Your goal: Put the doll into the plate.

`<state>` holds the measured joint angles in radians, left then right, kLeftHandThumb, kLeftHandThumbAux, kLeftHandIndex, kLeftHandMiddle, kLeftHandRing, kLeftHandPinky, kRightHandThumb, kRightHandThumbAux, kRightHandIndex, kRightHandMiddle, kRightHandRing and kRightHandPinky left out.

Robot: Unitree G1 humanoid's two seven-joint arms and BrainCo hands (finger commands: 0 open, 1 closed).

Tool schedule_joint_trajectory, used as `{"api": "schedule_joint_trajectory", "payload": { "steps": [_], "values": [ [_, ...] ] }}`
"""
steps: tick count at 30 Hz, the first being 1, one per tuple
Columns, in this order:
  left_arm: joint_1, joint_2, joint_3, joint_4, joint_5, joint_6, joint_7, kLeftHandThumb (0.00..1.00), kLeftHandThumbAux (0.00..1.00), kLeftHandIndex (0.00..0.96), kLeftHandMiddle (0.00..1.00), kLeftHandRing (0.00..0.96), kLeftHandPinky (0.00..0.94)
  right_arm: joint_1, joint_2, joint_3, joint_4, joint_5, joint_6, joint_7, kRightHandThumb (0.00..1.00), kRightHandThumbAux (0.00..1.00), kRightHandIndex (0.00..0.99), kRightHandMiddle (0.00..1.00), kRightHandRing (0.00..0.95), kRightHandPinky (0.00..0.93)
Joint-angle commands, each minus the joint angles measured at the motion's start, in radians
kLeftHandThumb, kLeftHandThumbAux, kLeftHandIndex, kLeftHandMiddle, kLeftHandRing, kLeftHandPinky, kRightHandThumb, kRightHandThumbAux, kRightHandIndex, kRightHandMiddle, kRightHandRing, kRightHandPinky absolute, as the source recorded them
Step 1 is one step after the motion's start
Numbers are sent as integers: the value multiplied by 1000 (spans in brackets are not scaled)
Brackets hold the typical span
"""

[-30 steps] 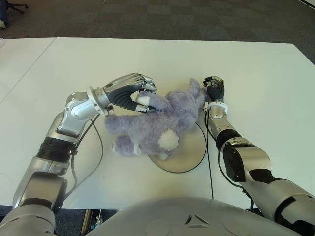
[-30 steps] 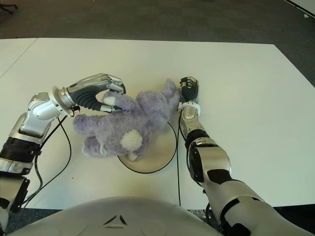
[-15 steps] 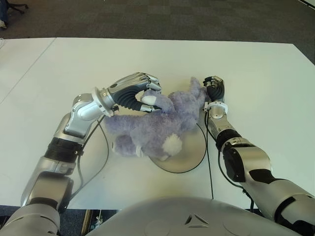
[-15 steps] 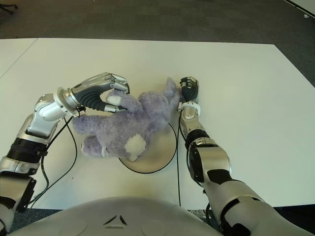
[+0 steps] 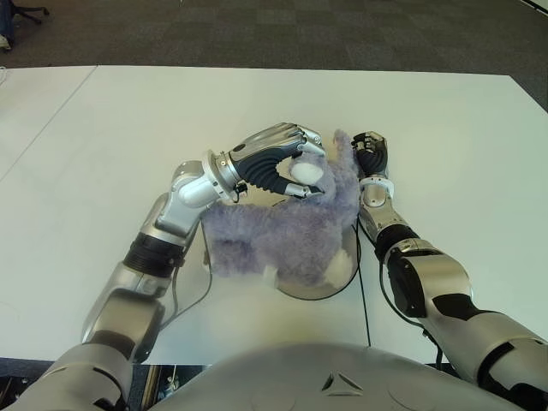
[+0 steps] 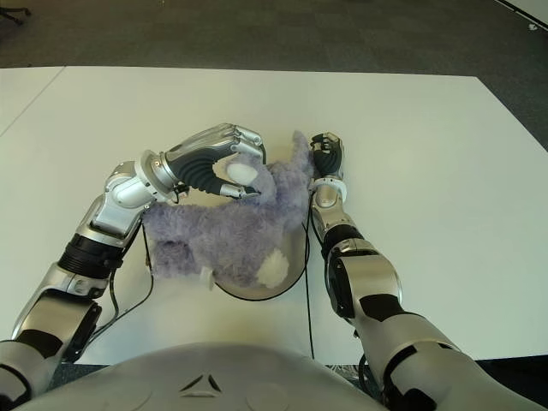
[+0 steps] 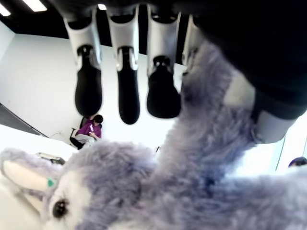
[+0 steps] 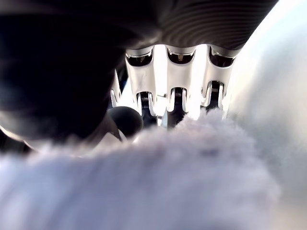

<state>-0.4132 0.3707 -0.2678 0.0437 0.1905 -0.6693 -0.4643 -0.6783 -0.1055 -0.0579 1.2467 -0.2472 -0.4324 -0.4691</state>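
You have a white table (image 5: 103, 128) with dark carpet (image 5: 282, 34) beyond its far edge. Your left hand (image 5: 278, 163) reaches in over the table's middle, fingers (image 7: 163, 91) curled around a limb of the purple plush doll (image 5: 282, 231). The doll sprawls across the round plate (image 5: 342, 270), partly spilling off toward the left edge. Your right hand (image 5: 371, 154) stands by the doll's ear, fingers curled against the fur, though you cannot tell if they grip it.

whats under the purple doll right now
Under the doll lies the round plate; only its near and right rim shows, the rest is covered. The doll's left part overhangs the white table. Left hand and right hand grip it.
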Motion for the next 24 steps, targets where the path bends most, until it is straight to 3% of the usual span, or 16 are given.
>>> {"api": "schedule_joint_trajectory", "payload": {
  "steps": [1,3,9,24],
  "values": [
    [5,0,-29,-29,-50,33,-49,365,509,669,792,754,742,163,54,3,113,5,133,26,835,690,415,472,559,575],
    [6,3,-35,-44,-57,49,-61,415,521,648,774,741,691,166,66,-7,108,19,115,27,837,688,415,477,601,633],
    [11,-9,-52,-72,-75,82,-78,451,533,633,769,740,727,174,85,-22,93,44,76,23,841,686,416,485,700,715],
    [34,-46,-73,-70,14,43,-19,266,483,723,820,790,769,165,88,-5,87,32,85,-16,842,685,416,487,779,796]
  ]
}}
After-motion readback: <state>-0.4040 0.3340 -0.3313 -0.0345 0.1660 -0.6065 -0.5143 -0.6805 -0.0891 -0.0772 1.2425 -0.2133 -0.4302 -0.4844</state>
